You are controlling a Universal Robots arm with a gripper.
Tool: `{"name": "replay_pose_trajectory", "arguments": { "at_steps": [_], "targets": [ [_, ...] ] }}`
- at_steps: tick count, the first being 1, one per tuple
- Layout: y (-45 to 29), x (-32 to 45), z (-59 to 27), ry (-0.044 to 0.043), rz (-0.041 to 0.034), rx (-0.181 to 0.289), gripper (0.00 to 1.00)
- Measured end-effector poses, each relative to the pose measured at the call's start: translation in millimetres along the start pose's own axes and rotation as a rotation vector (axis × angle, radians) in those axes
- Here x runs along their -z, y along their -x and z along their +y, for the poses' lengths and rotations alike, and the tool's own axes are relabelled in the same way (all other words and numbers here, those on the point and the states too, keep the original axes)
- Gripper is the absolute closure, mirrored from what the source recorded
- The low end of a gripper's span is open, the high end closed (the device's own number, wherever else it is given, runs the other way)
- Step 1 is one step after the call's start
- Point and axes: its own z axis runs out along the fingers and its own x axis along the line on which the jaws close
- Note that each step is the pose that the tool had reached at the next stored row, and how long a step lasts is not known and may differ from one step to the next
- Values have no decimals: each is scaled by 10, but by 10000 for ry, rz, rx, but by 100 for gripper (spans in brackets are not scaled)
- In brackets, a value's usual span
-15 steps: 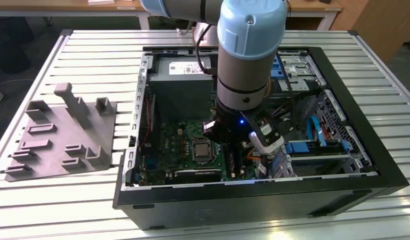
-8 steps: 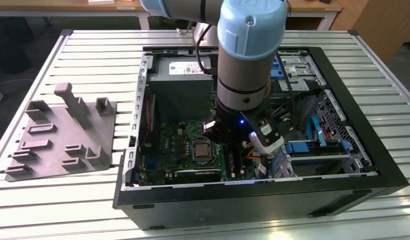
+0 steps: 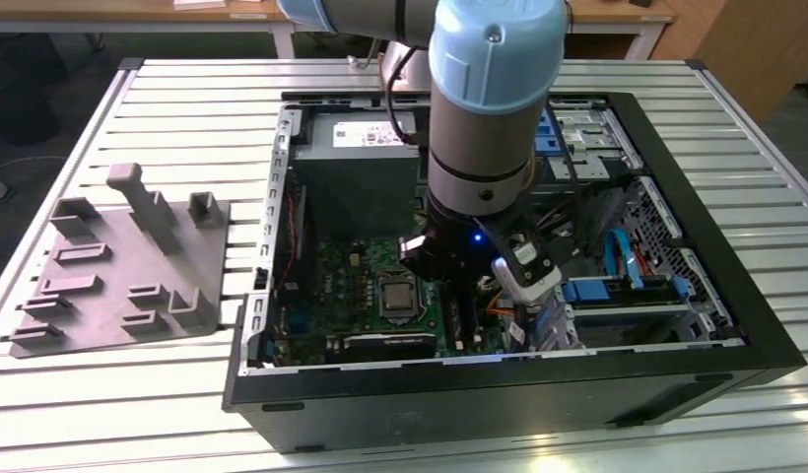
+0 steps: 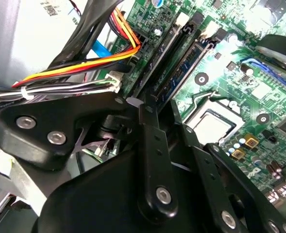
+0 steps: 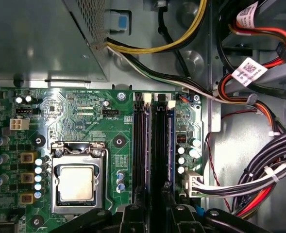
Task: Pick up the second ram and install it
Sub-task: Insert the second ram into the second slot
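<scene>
Exterior view puts the end effector (image 3: 473,264) low inside the open computer case (image 3: 719,325), over the green motherboard (image 3: 338,276), but its finger tips are lost down among the memory slots, so whether its fingers are released or clenched cannot be told there. In the second wrist view the black linkage of the end effector (image 4: 147,114) crowds the foreground, and its tips merge into a dark strip standing on edge at the memory slots (image 4: 174,58); this strip appears to be the second ram (image 4: 143,80), though stick and slot are both dark and hard to separate. In the first wrist view the second ram (image 5: 158,145) runs as a dark band between the slot latches, next to the other stick (image 5: 141,145), and its near end vanishes behind the finger tips (image 5: 133,213). The processor (image 5: 77,182) lies well apart on the board. The grey moulded tray (image 3: 121,276) sits on the slatted desk (image 3: 180,99) towards the exterior view's left, outside the case.
</scene>
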Motion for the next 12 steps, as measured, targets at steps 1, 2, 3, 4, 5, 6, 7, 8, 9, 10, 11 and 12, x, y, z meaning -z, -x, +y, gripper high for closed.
{"name": "replay_pose_trajectory", "arguments": {
  "at_steps": [1, 2, 3, 4, 5, 6, 7, 8, 9, 10, 11, 12],
  "targets": [
    [1, 24, 1, 0, 0, 0, 73],
    [3, 49, 2, -2, 0, 0, 73],
    [5, 74, 3, 0, -1, 0, 73],
    [7, 102, 4, 2, -1, -1, 73],
    [8, 134, 4, 0, -1, -1, 73],
    [10, 162, 5, 0, 0, -1, 73],
    [12, 190, 7, 0, -1, 0, 73],
    [14, 219, 8, 0, 0, 0, 73],
    [16, 248, 10, 0, 0, 0, 73],
    [18, 278, 15, -1, 0, 0, 73],
    [20, 304, 19, -1, 0, 0, 73],
    [21, 322, 22, 0, 0, 0, 73]
  ]
}}
